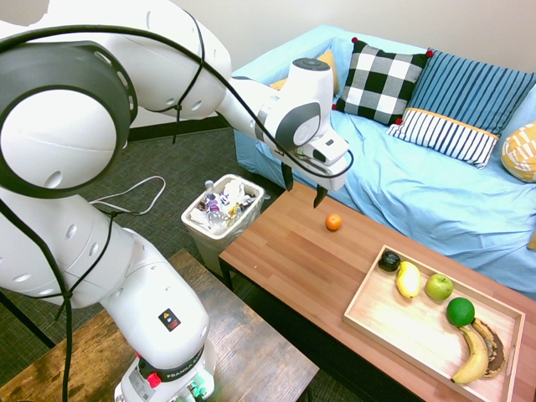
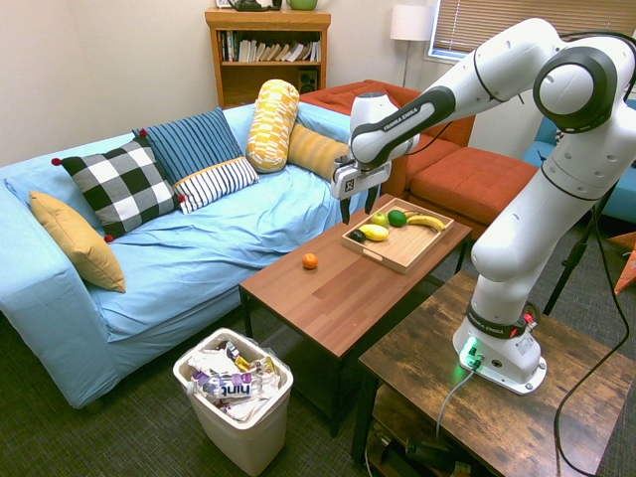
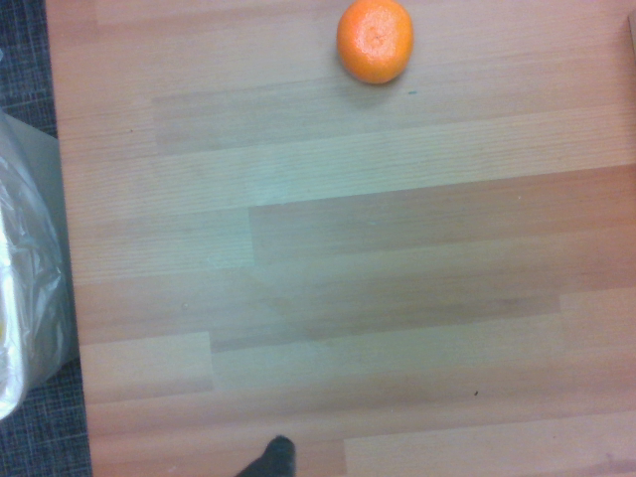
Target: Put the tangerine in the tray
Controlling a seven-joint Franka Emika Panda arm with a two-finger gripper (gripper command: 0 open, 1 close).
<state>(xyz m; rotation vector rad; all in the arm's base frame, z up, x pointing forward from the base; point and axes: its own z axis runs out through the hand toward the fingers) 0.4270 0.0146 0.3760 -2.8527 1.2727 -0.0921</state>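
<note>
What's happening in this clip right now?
A white robot arm is hovering over a brown coffee table with its gripper open and empty. The tangerine sits alone on the tabletop, a little off from the gripper and untouched. The wooden tray at the far end of the table already holds a lemon, a green apple, a lime, bananas and a dark fruit. The tangerine is not yet picked up.

Home living room: blue sofa [image 2: 179, 238] with cushions, bookshelf [image 2: 266, 50], coffee table [image 2: 348, 288], floor lamp [image 2: 408, 25].
</note>
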